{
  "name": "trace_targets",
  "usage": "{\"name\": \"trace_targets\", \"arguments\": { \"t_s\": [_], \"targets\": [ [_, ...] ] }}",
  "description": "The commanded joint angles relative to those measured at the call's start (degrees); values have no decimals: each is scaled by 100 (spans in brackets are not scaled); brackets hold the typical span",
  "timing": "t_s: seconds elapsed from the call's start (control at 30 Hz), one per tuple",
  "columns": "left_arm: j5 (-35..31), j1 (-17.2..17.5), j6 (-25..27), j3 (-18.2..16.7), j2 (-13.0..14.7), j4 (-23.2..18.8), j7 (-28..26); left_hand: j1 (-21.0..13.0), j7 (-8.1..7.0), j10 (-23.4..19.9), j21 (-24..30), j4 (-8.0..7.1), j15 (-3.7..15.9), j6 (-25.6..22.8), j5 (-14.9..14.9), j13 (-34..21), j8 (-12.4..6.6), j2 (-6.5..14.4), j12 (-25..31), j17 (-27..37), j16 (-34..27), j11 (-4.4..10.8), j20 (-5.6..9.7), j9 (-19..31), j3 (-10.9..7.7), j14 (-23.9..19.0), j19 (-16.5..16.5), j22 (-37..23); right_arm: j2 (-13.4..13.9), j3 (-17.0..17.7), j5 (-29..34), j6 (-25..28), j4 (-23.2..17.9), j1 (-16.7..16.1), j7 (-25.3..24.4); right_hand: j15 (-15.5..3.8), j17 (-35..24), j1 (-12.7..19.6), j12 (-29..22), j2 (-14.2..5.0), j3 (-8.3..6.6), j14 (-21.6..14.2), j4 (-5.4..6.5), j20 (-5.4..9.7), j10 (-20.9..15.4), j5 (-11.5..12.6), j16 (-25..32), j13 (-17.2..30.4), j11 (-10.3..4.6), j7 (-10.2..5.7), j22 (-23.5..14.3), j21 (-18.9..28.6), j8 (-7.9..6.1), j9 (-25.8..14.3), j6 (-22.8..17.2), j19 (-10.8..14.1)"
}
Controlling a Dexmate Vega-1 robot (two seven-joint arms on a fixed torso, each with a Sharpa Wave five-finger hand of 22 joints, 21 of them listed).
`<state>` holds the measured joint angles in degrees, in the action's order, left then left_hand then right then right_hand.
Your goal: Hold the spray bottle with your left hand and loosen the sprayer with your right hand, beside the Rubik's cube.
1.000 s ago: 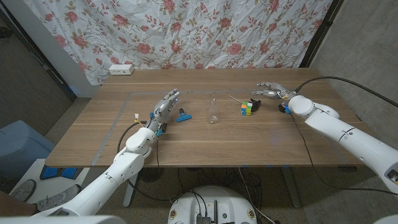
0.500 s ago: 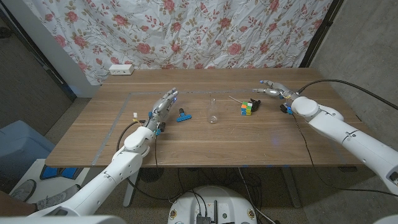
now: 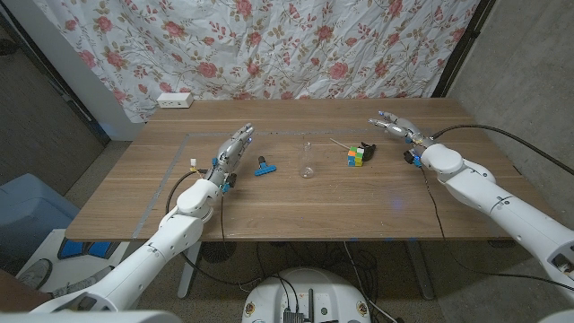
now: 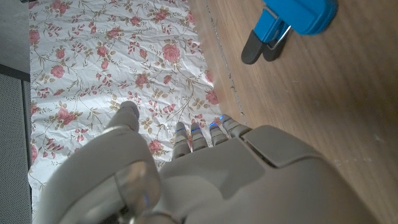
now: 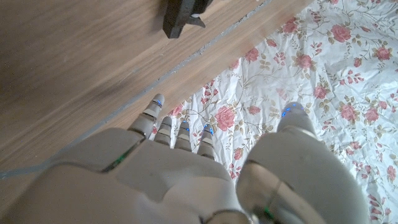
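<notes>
A small clear bottle stands upright mid-table with no sprayer on it. The blue clip with its black tips lies on the wood to the bottle's left, and appears as the blue clip in the left wrist view. The Rubik's cube sits right of the bottle. My left hand hovers left of the clip, fingers stretched out and apart, holding nothing; the left hand shows from behind. My right hand is beyond and right of the cube, fingers spread, empty; the right hand shows from behind.
A black piece lies against the cube, seen as the black piece from the right wrist. A small blue-black object sits near my right forearm. A white power strip lies at the far left edge. A floral curtain hangs behind the table.
My right hand has risen a little. My left hand has shifted slightly left. Bottle, clip and cube stay put.
</notes>
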<state>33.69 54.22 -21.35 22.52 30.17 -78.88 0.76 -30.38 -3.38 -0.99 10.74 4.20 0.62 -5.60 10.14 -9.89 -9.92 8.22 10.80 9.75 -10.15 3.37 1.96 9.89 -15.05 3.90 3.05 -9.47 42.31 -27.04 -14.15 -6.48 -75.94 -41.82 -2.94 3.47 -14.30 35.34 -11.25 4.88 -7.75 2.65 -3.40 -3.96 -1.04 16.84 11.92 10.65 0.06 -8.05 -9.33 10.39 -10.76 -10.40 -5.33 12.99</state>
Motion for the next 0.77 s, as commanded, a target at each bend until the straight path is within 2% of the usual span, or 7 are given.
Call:
{"name": "trace_targets", "arguments": {
  "t_s": [0.03,0.17,0.5,0.7,0.77],
  "targets": [
    [-122,-195,-316,11,-167,359,-13,66,18,68,-7,-47,-9,28,20,-14,5,-5,-16,10,10,23,54,10,1,70,57,-29,-315,161,-360,-443,179,-126,-193,-63,15,-118,-34,-34,5,-16,49,77,-84,-25,39,-5,-20,16,-16,32,-3,5,-13,32],
    [-128,-285,-429,3,-257,550,-10,97,15,68,-5,-55,6,38,24,-14,2,4,-14,8,3,24,53,9,0,55,56,-28,-406,212,-436,-495,167,-172,-314,-92,28,-186,-43,-69,17,-33,82,90,-137,-43,43,-10,-53,45,-16,32,-5,6,-25,41],
    [33,-577,-609,19,-384,1121,413,177,41,-11,21,-62,27,-6,40,-12,-30,48,21,-2,-16,26,87,6,-20,-12,-16,-27,-732,257,-667,-813,445,-173,-370,-103,52,-363,-53,-166,46,-120,173,120,-238,-101,73,-18,-58,76,-16,47,-11,9,-60,102],
    [134,-646,-521,30,-404,1214,544,208,62,-66,27,-59,44,-54,46,-11,-49,68,38,-7,-22,30,80,5,-37,-50,-43,-26,-841,278,-731,-672,256,-376,-663,-109,74,-482,-49,-216,72,-228,224,83,-291,-152,106,-23,-67,87,-16,65,-25,12,-122,185],
    [191,-656,-532,30,-464,1307,582,219,67,-79,35,-58,52,-67,49,-11,-53,76,42,-8,-28,27,80,5,-44,-73,-66,-26,-886,262,-675,-498,118,-495,-930,-146,82,-521,-61,-257,72,-253,244,73,-350,-174,112,-23,-16,87,-16,70,-23,12,-129,215]
  ]
}}
